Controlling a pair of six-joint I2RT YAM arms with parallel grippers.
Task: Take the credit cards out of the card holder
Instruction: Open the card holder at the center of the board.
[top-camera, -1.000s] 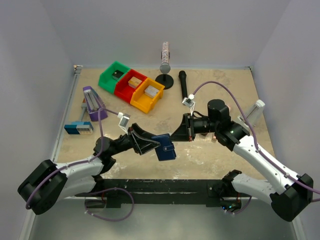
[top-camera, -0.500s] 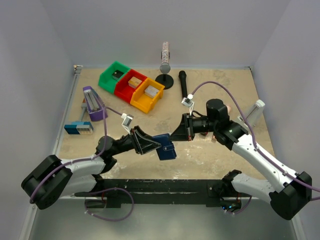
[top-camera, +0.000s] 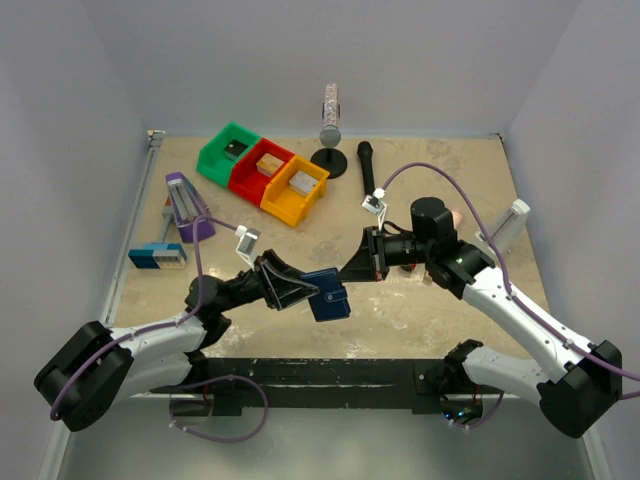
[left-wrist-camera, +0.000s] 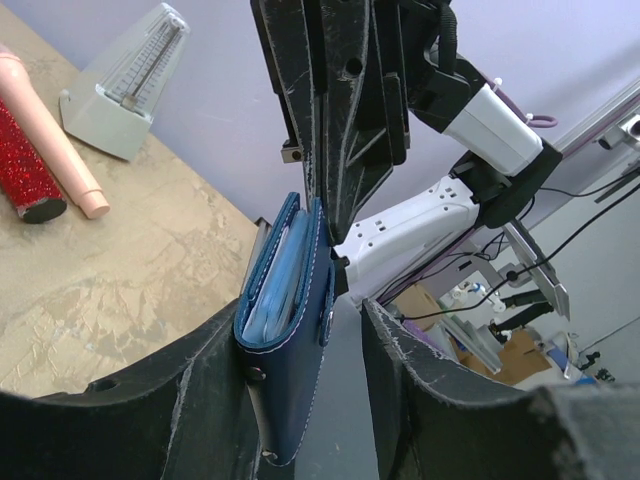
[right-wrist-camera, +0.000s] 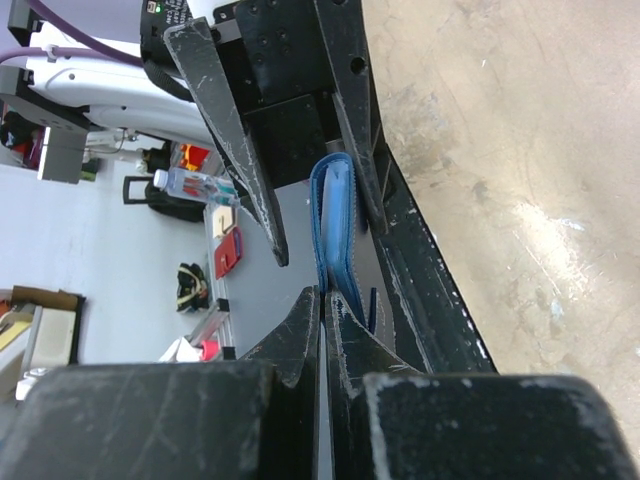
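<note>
The dark blue wallet (top-camera: 328, 294) is hanging in the air over the counter (top-camera: 440, 185), just below the middle of the overhead view, folded nearly shut. The right tool (top-camera: 345, 277) is pinching its upper right edge with its jaws fully closed. The left tool (top-camera: 312, 290) is straddling the wallet from the left, jaws standing about half open, one finger lying against it and the other standing clear. Light blue pockets (left-wrist-camera: 285, 265) are showing at the wallet's open edge; the cards cannot be made out.

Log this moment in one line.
right gripper: shut on card holder | left gripper: open, straddling it | card holder: folded, held in the air | credit cards: none seen out
</note>
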